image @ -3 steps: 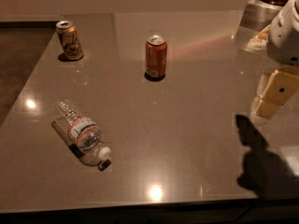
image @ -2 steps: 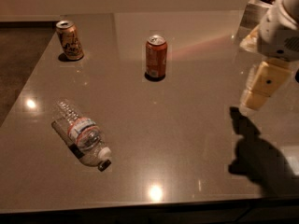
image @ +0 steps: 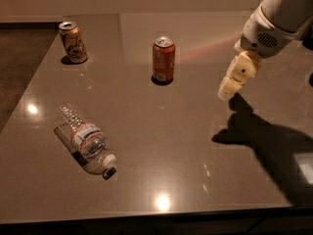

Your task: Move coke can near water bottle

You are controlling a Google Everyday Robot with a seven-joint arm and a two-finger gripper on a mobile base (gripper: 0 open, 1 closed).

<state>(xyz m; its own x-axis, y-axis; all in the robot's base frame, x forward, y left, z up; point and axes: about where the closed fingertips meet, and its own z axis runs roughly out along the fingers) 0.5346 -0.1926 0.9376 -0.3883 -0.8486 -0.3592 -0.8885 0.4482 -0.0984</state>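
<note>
The coke can (image: pixel 163 59), red-orange with a silver top, stands upright near the middle back of the grey table (image: pixel 161 146). The water bottle (image: pixel 85 139), clear with a white cap and a blue-and-red label, lies on its side at the front left. My gripper (image: pixel 234 80) hangs above the table at the right, about a can's height to the right of the coke can and apart from it. It holds nothing that I can see.
A tan-gold patterned can (image: pixel 73 41) stands at the back left of the table. The table's left edge borders dark floor (image: pixel 19 58). The arm's shadow (image: pixel 266 141) falls on the table's right part.
My gripper has moved left and inward from the right edge towards the coke can. The cans and the bottle have not moved.
</note>
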